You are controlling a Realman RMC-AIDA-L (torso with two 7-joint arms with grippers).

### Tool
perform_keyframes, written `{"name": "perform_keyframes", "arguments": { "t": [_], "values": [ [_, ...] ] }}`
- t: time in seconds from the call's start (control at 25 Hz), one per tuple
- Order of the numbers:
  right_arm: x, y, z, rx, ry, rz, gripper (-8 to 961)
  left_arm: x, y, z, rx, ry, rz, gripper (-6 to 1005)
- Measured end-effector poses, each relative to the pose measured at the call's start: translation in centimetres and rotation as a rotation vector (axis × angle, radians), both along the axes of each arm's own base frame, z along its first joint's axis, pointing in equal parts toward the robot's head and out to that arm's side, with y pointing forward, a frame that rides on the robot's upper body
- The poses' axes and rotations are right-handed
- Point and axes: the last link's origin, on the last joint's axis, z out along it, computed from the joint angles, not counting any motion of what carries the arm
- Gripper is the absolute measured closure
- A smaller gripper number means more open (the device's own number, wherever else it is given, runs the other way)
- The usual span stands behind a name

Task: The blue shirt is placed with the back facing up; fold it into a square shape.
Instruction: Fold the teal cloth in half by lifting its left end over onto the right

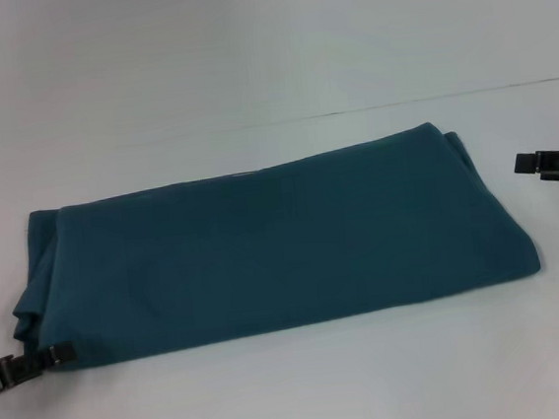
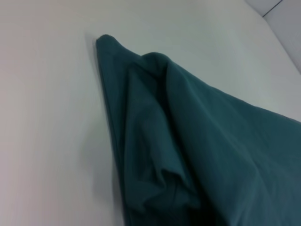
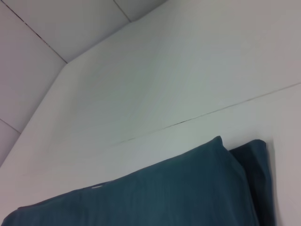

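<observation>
Shirt: the blue shirt [image 1: 273, 245] lies mid-table [image 1: 264, 52] as a long folded band running left to right, plain cloth up, layered edges showing at its far right end. Judged one cross-fold short of a square. Left gripper [image 1: 27, 364] sits at the near left corner, touching the bunched hem there, likely placed to take that end; whether its fingers have closed on cloth cannot be told. Right gripper [image 1: 552, 163] hangs just beside the right end, apart from the fabric; its finger spread cannot be told either. The left wrist view shows rumpled layers at the left end, so a clean pinch through all of them looks doubtful.
</observation>
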Motion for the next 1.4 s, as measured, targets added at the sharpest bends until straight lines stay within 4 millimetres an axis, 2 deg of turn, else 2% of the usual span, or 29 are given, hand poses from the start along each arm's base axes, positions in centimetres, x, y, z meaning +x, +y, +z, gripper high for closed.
{"name": "perform_keyframes", "arguments": {
  "t": [0.32,0.68,0.92,1.4],
  "values": [
    [0.2,-0.2,0.1,0.002,0.003,-0.007,312,0.0,0.2,0.3,-0.001,0.001,0.007,231],
    [0.3,-0.2,0.1,0.005,0.002,-0.010,312,-0.3,-0.4,2.2,0.005,0.010,0.026,230],
    [0.3,-0.2,0.1,0.005,0.003,-0.011,312,-0.6,-0.8,2.0,-0.035,0.028,0.050,230],
    [0.3,-0.2,0.2,0.008,0.007,-0.015,313,0.3,0.5,1.0,-0.073,0.033,0.027,232]
  ]
}}
